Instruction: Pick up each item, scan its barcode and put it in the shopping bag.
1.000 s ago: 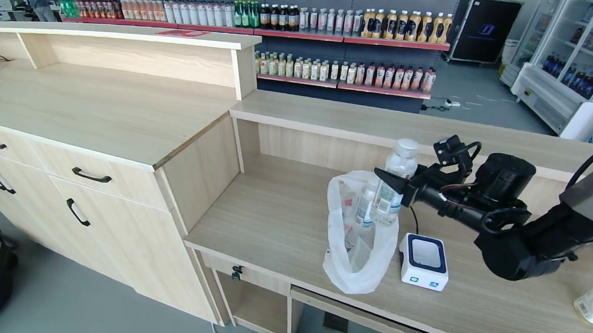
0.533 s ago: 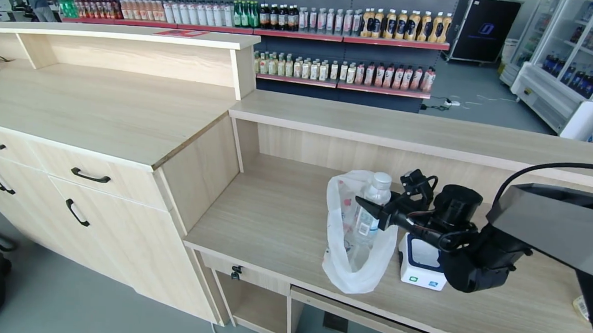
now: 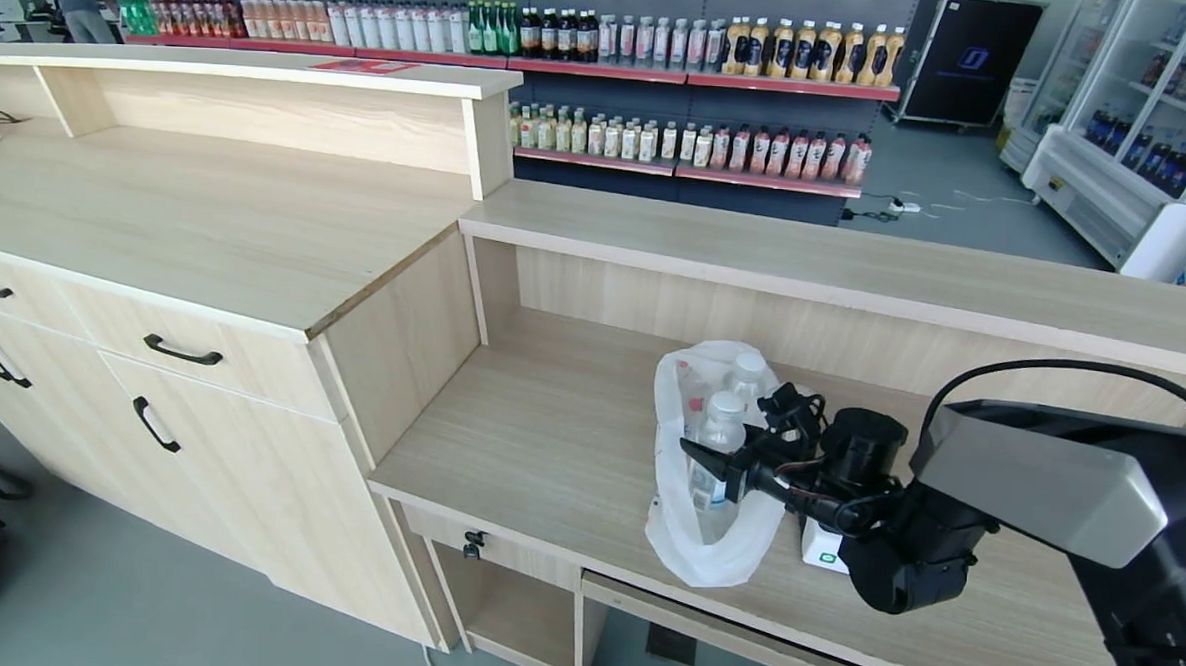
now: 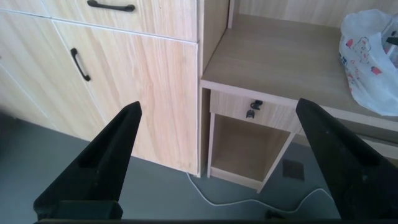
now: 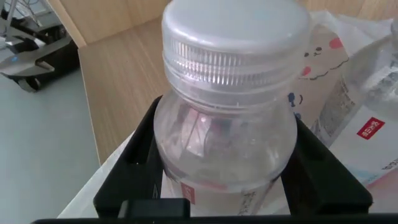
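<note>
Holding a clear, white-capped plastic water bottle by its body in the clamped right gripper, inside the white plastic shopping bag at nine o'clock of the white box scanner. Looks light, slick, squashy; stiffest near the neck.

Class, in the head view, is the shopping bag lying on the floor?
No, the shopping bag stands on the wooden counter.
</note>
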### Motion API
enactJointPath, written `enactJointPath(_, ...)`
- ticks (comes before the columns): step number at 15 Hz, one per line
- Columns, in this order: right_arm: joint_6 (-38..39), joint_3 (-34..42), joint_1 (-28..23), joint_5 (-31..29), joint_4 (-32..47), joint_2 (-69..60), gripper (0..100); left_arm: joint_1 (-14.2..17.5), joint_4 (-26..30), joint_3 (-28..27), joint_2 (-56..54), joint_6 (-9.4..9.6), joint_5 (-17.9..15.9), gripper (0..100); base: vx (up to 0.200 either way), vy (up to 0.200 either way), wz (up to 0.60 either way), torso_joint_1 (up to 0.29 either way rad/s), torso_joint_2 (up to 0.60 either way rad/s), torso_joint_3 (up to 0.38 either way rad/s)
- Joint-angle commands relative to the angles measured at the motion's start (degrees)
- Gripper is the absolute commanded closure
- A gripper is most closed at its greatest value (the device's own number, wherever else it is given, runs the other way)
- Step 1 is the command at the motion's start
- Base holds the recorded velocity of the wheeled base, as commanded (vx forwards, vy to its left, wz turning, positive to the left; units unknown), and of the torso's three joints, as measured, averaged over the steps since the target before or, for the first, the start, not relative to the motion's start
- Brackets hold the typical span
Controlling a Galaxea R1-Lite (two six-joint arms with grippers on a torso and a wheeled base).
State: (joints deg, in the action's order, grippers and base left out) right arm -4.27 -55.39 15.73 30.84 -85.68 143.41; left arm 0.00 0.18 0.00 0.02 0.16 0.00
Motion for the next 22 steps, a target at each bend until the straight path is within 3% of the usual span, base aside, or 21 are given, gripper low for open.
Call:
enactJointPath(1,-0.1,-0.2,0.0,0.0,0.1,1.8,100,0.0,0.0,0.0,0.0,0.02,0.0,0,0.0,0.0,0.0,0.0,0.0,0.0)
enactJointPath(6,-1.2,0.1,0.5,-0.2,0.3,2.9,100,0.0,0.0,0.0,0.0,0.02,0.0,0,0.0,0.0,0.0,0.0,0.0,0.0)
enactJointPath(7,-1.2,0.1,0.6,-0.2,0.2,2.8,0,0.0,0.0,0.0,0.0,0.02,0.0,0,0.0,0.0,0.0,0.0,0.0,0.0)
enactJointPath(12,-0.6,1.4,0.3,-0.5,4.6,-7.9,0,0.0,0.0,0.0,0.0,0.02,0.0,0,0.0,0.0,0.0,0.0,0.0,0.0)
enactJointPath(16,-0.8,7.0,-1.4,-0.5,15.9,-23.4,0,0.0,0.0,0.0,0.0,0.02,0.0,0,0.0,0.0,0.0,0.0,0.0,0.0)
enactJointPath(22,-1.1,11.8,-3.4,-0.5,19.3,-37.2,0,0.0,0.0,0.0,0.0,0.02,0.0,0,0.0,0.0,0.0,0.0,0.0,0.0)
